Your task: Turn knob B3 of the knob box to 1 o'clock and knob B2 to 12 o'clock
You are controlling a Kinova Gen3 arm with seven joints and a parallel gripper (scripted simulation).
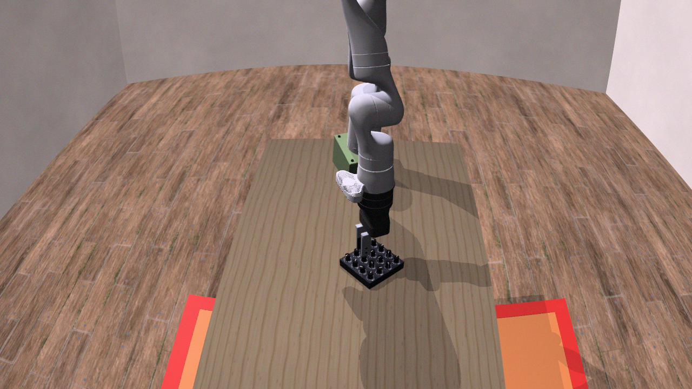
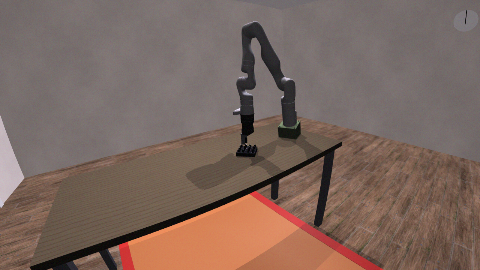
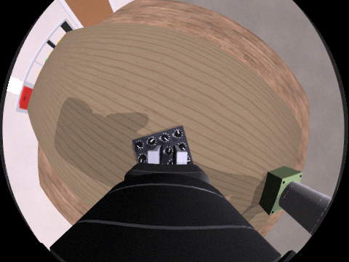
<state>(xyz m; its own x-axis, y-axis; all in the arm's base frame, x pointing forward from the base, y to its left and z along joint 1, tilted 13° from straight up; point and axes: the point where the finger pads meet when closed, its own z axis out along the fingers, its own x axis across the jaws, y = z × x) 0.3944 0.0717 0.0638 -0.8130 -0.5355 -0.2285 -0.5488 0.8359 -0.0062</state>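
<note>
The black knob box point(image 1: 368, 265) stands on its feet on the wooden table, turned diagonally to the table edges. It carries several small black knobs with white lines. It also shows in the exterior view point(image 2: 246, 150) and in the wrist view point(image 3: 162, 145). My gripper point(image 1: 363, 245) points straight down over the box's far left part, with its fingertips just above the knob tops. The fingers are partly open with nothing between them. In the wrist view the two pale fingertips frame one knob below them. The printed names and the marks are too small to read.
The arm's green base point(image 1: 345, 151) stands at the far end of the table, behind the box. Red and orange floor zones point(image 1: 534, 343) lie beside the near table corners.
</note>
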